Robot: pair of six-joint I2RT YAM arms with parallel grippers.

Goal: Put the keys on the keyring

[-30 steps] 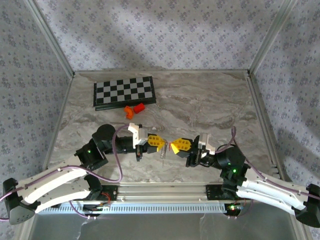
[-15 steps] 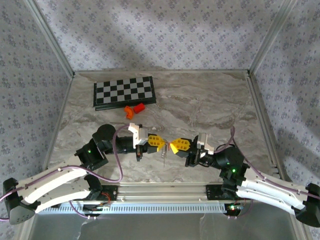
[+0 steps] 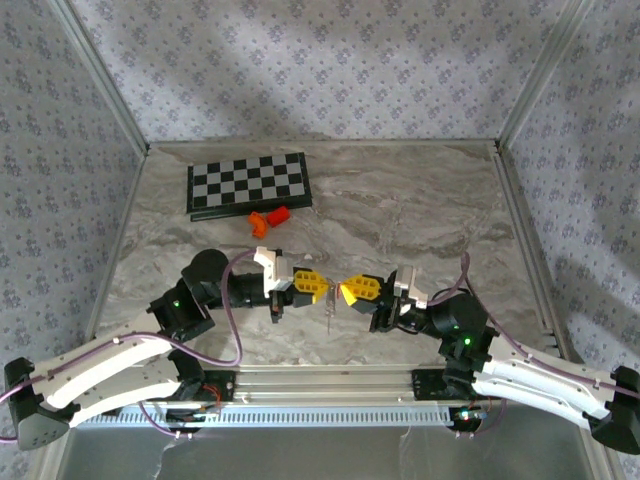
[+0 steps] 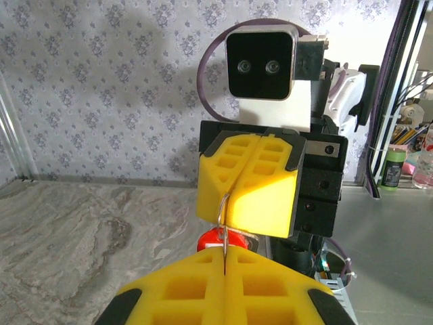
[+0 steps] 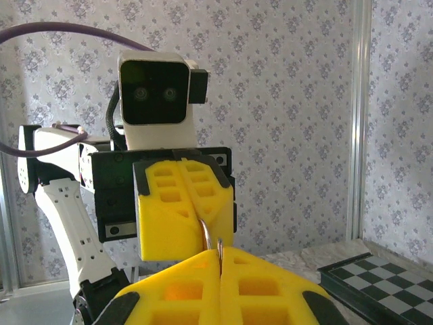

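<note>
My left gripper and right gripper meet tip to tip above the table's middle front, both shut. The keyring's thin silver wire ring arcs from the right gripper's seam into my left gripper. Its red tag hangs just under the ring. From the right wrist, the same wire curves out of the left gripper's pads and down to my right gripper. A thin silver sliver dangles between the tips; I cannot tell whether it is one of the keys.
A folded chessboard lies at the back left, with two orange blocks just in front of it. The marble tabletop is walled by patterned panels. Both arms stretch inward from the front rail.
Both grippers have stayed in place, still tip to tip. Nothing was let go or taken.
</note>
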